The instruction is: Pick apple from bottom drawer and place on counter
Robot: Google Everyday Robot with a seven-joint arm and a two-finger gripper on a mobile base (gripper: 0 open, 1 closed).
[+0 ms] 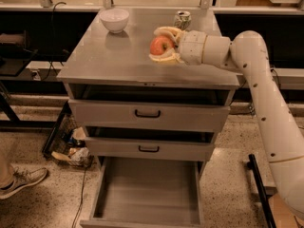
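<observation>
The red apple (pixel 161 45) with a yellowish patch sits between the two pale fingers of my gripper (pixel 161 45), which is shut on it. The gripper holds it over the right middle of the grey counter (pixel 109 61), at or just above the surface; I cannot tell if the apple touches. The white arm (pixel 256 80) reaches in from the right. The bottom drawer (pixel 147 194) is pulled fully out below, and its grey floor is bare.
A white bowl (pixel 114 19) stands at the counter's back left. A metal can (pixel 182 19) stands at the back right, just behind the gripper. The two upper drawers (pixel 147 114) are slightly ajar. A person's shoe (pixel 21 182) is on the floor at left.
</observation>
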